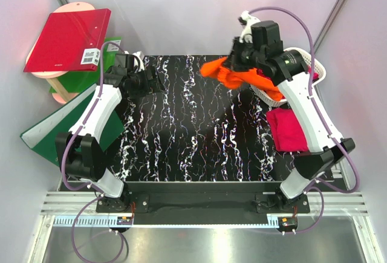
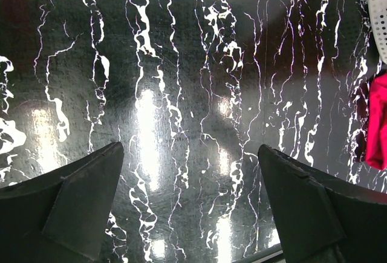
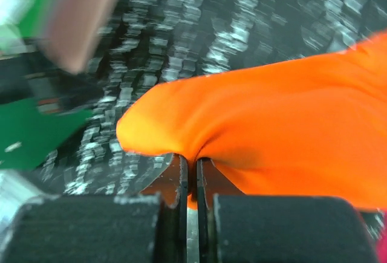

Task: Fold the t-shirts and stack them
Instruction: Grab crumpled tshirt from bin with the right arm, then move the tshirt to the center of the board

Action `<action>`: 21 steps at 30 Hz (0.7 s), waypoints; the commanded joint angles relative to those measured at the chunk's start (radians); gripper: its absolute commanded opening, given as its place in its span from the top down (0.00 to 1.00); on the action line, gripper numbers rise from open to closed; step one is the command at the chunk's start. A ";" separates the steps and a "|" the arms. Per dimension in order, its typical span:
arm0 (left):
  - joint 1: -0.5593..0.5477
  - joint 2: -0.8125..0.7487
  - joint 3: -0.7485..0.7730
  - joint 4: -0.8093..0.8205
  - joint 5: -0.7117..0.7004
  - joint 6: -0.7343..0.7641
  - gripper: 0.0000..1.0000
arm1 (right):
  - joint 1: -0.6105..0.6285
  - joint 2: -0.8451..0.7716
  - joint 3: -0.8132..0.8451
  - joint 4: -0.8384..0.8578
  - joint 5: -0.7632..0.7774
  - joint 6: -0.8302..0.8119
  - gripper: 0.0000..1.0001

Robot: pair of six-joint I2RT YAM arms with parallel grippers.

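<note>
A bright orange t-shirt [image 1: 217,72] hangs bunched above the back right of the black marbled table [image 1: 187,136], one end trailing toward the white basket [image 1: 314,69]. My right gripper [image 1: 234,64] is shut on a fold of it. In the right wrist view the jaws [image 3: 192,166] pinch the orange t-shirt [image 3: 272,130] tightly. A magenta-pink t-shirt [image 1: 287,129] lies folded on the table's right side, and its edge [image 2: 376,121] shows in the left wrist view. My left gripper [image 1: 156,83] hovers open over the back left, and nothing lies between its fingers [image 2: 78,202].
A red binder [image 1: 69,39] rests on a round wooden stand [image 1: 60,90] at the back left. A green binder [image 1: 66,124] leans off the table's left edge under my left arm. The white basket [image 2: 380,3] stands at the back right corner.
</note>
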 commanded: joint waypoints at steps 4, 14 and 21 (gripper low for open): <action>-0.001 0.016 0.049 0.021 -0.059 -0.024 0.01 | 0.220 0.145 0.371 -0.180 -0.127 -0.076 1.00; 0.008 0.062 0.118 -0.037 -0.171 -0.052 0.01 | 0.346 0.130 0.516 -0.271 0.037 -0.110 1.00; 0.010 0.053 0.147 -0.047 -0.193 -0.064 0.01 | 0.331 0.076 -0.030 -0.038 0.502 -0.169 1.00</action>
